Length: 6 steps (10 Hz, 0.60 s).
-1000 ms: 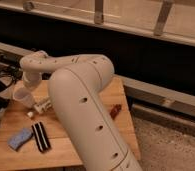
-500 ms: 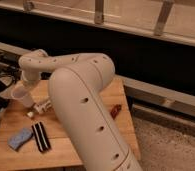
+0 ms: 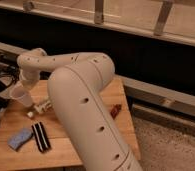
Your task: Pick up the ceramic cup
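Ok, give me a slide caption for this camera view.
Gripper at the ceramic cup over the wooden table's left edge; blue sponge and striped item lie nearby.

Dim warm light — pincer point(image 3: 24, 86) at left, perhaps in shadow.

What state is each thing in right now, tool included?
ceramic cup: tilted, mouth toward upper left, at the table's left edge, right at the tool.
tool: at the end of the arm, down at the cup.
white tube: lying flat on the wooden table.
black striped item: lying flat.
blue sponge: lying flat beside it.
red-brown packet: lying flat, right of the arm.
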Motion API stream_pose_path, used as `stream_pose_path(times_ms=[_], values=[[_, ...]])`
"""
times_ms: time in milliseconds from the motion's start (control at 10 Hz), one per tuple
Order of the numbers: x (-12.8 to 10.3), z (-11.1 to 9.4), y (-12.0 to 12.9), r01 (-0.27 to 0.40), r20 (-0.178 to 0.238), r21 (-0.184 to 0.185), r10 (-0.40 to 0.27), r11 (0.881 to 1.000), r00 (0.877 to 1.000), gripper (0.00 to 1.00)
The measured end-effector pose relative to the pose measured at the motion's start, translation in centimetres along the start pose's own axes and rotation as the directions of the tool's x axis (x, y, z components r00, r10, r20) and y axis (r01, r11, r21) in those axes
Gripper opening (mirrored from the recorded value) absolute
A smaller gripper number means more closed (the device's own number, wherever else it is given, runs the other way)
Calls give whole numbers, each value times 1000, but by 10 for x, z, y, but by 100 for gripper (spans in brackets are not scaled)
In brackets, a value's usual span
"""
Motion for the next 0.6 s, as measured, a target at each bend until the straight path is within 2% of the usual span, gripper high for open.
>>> stream_pose_path(times_ms=[600], values=[[-7, -10, 8, 8, 8, -10, -8, 1000, 1000, 2]])
